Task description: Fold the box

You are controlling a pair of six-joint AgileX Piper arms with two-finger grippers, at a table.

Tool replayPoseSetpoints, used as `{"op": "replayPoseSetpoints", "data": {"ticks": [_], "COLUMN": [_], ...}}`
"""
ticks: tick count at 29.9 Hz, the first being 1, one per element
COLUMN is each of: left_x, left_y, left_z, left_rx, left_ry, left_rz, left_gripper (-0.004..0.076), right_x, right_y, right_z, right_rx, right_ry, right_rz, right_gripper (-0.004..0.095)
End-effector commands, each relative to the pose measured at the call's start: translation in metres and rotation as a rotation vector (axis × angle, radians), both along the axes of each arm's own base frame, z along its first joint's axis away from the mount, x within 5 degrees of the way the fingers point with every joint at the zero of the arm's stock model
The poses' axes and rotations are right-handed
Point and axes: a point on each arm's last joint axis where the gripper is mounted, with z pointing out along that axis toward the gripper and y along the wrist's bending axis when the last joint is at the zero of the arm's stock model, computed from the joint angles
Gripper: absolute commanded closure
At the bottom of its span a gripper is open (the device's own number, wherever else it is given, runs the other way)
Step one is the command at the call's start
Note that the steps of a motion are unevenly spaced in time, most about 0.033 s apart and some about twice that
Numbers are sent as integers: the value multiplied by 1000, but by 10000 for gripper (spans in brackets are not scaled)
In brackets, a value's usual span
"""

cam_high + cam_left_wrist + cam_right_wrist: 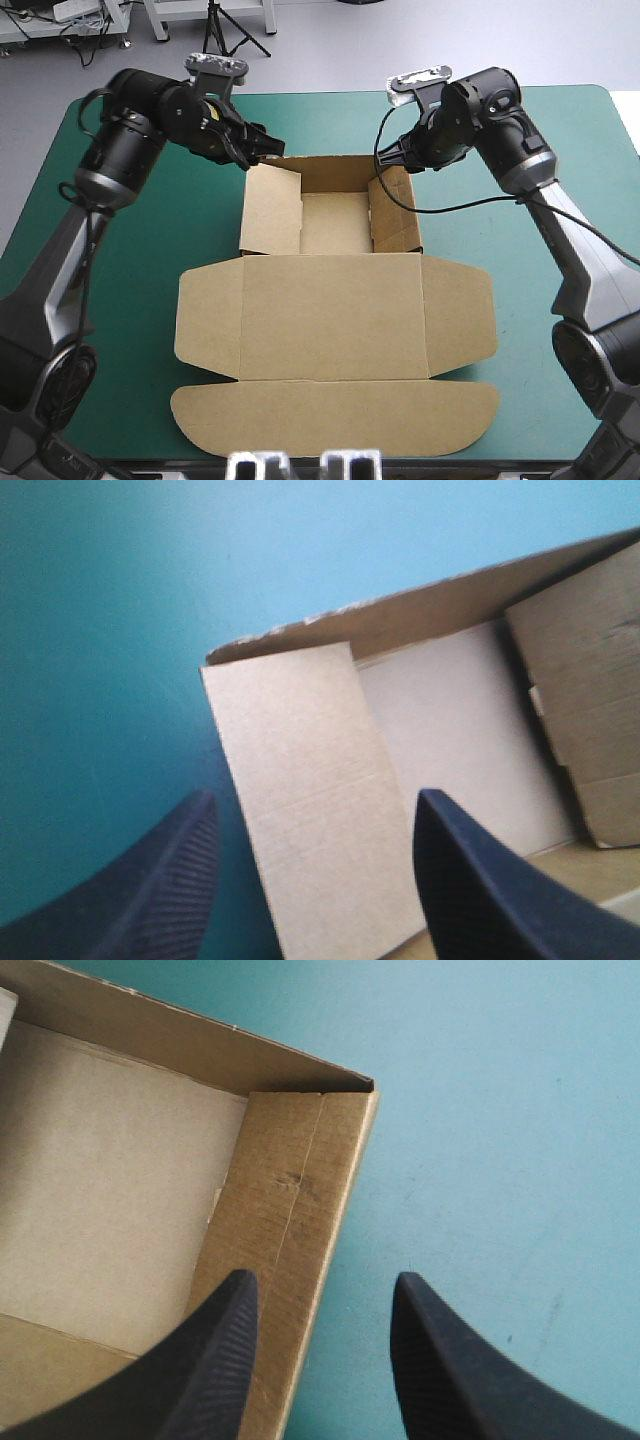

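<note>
**Both grippers spread at the far corners of the brown box**

The left gripper's (315, 800) black fingers (160, 880) are held wide apart, with the leaning left side wall seen between them. The right gripper's (325, 1278) fingers (215, 1360) are likewise parted, and the upper edge of the right wall lies in their gap. The brown cardboard box (335, 315) is placed mid-table: a tray toward the far edge, its lid flat toward the near edge. Bare teal-green cover (150, 230) is left on both sides.
</note>
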Motion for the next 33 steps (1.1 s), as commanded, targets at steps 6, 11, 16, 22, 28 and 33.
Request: {"op": "replayPoseSetpoints", "data": {"ticks": [6, 11, 16, 22, 28, 33], "left_x": [-94, -133, -170, -218, -261, -284], "left_y": [32, 50, 67, 88, 108, 119], "left_z": [85, 92, 73, 37, 12, 3], "left_rx": [-120, -114, -99, -68, -81, -128], "left_ry": [-209, -253, -222, -186, -207, -231], "left_rz": [-103, -124, -127, -143, -138, -98], "left_gripper": [658, 733, 733, 733, 733, 733], "right_x": [-27, -18, 2, 19, 28, 25], "right_y": [-13, -9, 0, 8, 15, 15], "right_z": [36, 7, -19, -54, -76, -71], "right_rx": [54, 11, -7, -56, -65, -47], "right_ry": [-85, -3, 48, 136, 198, 193], "right_rz": [-28, -32, -31, -34, -24, -22], "right_gripper": [503, 503, 503, 503, 570, 868]}}
